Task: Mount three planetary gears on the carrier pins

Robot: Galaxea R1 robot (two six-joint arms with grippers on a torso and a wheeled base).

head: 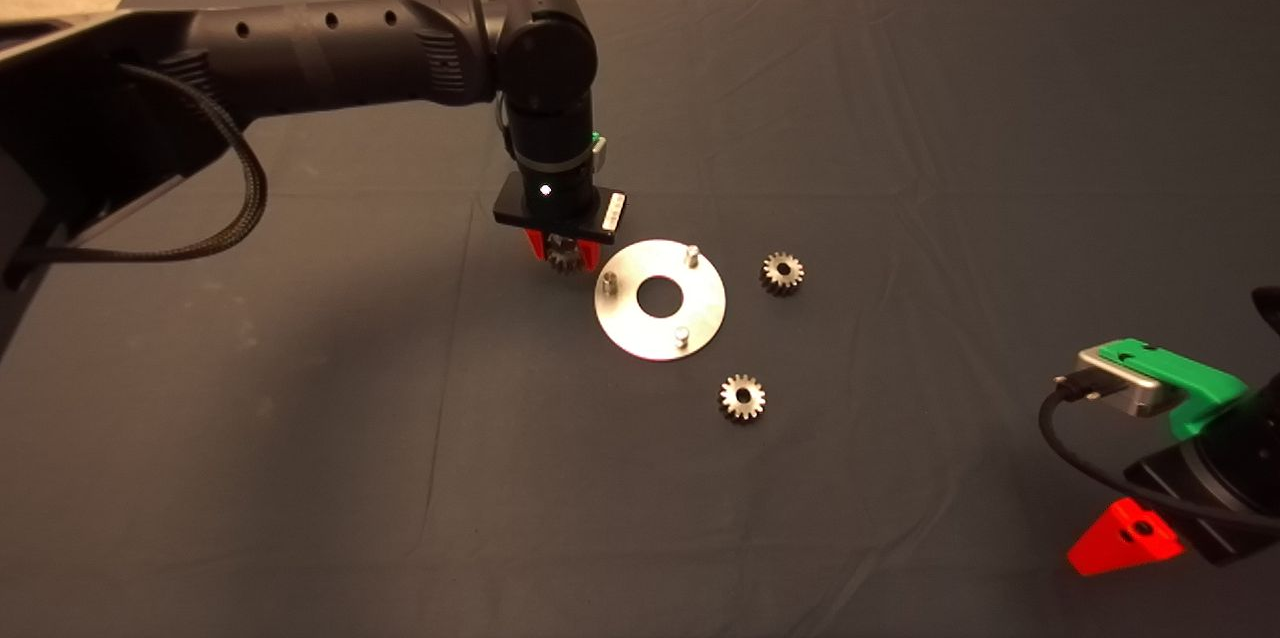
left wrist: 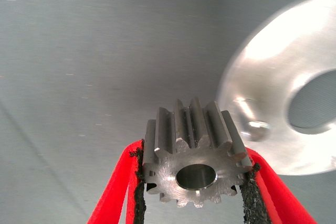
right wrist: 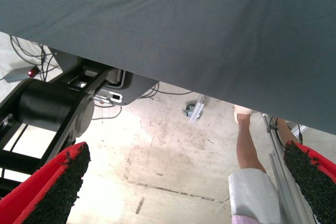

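The shiny round carrier disc [head: 660, 333] lies mid-mat with three short carrier pins [head: 611, 284] [head: 690, 256] [head: 681, 337] standing bare. My left gripper [head: 561, 253] hangs just left of the disc, shut on one planetary gear [left wrist: 195, 157], which sits between its black pads [left wrist: 250, 196]. The disc [left wrist: 273, 77] and one pin [left wrist: 255, 129] show beside that gear in the left wrist view. Two more planetary gears lie flat on the mat, one right of the disc [head: 782, 273] and one in front of it [head: 742, 398]. My right gripper [head: 1125, 538] waits at the lower right edge, open [right wrist: 184, 182].
The dark mat [head: 900, 118] covers the table, with pale floor beyond its far edge. The left arm [head: 330, 48] reaches in from the upper left. In the right wrist view the mat's edge, a robot base [right wrist: 50, 108] and a person's leg [right wrist: 249, 153] show over the floor.
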